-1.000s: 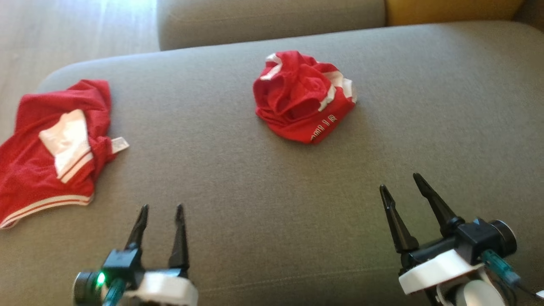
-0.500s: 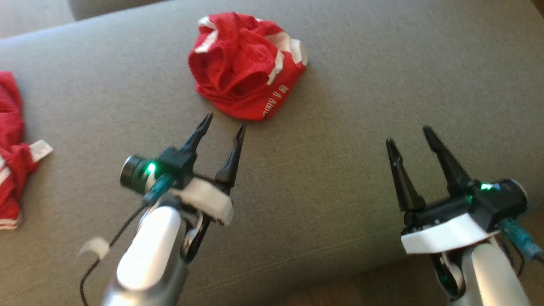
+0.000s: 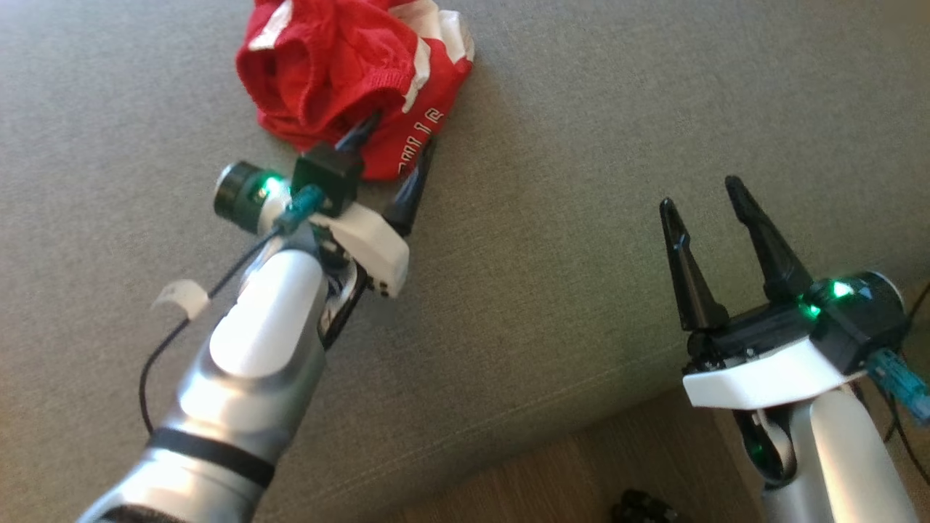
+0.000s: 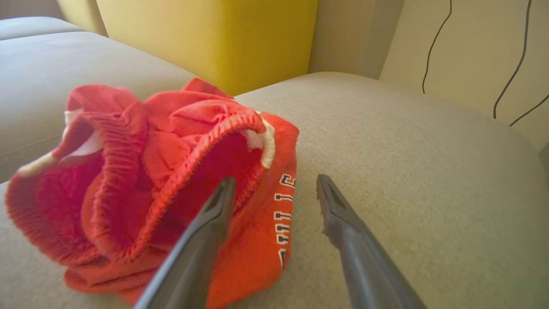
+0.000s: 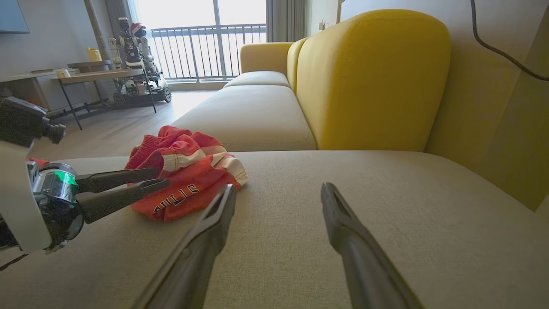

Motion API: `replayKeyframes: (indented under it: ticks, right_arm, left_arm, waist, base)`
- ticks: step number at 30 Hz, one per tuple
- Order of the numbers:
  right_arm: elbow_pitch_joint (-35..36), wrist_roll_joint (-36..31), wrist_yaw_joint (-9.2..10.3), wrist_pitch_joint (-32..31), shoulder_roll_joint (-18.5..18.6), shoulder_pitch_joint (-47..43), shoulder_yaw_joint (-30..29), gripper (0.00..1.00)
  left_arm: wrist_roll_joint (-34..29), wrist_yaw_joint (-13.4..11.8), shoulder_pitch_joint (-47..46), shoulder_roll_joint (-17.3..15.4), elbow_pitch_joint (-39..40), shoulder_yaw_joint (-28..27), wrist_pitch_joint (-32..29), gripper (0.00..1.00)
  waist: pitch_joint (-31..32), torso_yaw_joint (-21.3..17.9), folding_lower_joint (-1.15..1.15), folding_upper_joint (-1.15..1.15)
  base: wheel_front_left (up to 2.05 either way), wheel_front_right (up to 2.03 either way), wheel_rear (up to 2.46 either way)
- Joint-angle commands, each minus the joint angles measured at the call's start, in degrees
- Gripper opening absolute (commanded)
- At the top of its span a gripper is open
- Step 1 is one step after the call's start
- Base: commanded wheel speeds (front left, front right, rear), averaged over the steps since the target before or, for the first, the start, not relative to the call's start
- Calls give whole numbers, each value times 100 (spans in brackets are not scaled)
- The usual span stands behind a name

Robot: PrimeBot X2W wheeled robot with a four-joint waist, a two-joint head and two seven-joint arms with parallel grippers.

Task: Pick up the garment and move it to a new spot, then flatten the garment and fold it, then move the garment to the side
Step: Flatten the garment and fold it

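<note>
Red garment [image 3: 327,65] lies crumpled on the grey sofa [image 3: 596,109], left end effector [image 3: 401,132] spread wide astride its edge, right end effector [image 3: 697,192] open and empty.

Left forearm [image 3: 254,363] slants from lower left toward upper centre, left gripper [image 3: 399,134] spread wide; right gripper [image 3: 697,192], lower right, points up-frame, fingers likewise parted.

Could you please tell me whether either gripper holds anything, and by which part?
Nothing is held: the left gripper stands open astride the lettered edge of the crumpled red fabric garment; the right gripper hangs open.
</note>
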State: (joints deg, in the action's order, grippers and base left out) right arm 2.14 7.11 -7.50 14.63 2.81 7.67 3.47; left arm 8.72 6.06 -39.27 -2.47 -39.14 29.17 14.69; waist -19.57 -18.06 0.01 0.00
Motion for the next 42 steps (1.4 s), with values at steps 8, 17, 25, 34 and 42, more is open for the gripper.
replayKeyframes:
  ticks: [8, 17, 25, 34, 42]
  right_arm:
    - [205, 68, 1, 37, 7, 221, 79, 100]
    - [195, 77, 1, 37, 7, 227, 25, 100]
    - [243, -1, 1, 37, 7, 196, 4, 100]
    - [270, -195, 1, 37, 7, 54, -30, 100]
    - [-184, 277, 1, 37, 7, 178, 319, 100]
  left_arm:
    - [119, -176, -684, -41, -84, -50, 28, 100]
    - [305, -92, -460, -41, 445, -61, 30, 0]
    - [705, -14, 4, -46, 771, -199, 30, 0]
    - [1396, 52, 951, -438, 1924, -595, -197, 0]
    - [1901, -225, 2062, -1214, 3416, -1238, -759, 0]
  waist:
    - [-172, -191, -1, 0]
    - [-41, -98, -1, 0]
    - [302, 254, -1, 0]
    - [595, 929, -1, 0]
    - [567, 1260, -1, 0]
  base:
    - [0, 0, 0]
    - [0, 0, 0]
    - [0, 0, 0]
    - [0, 0, 0]
    - [0, 0, 0]
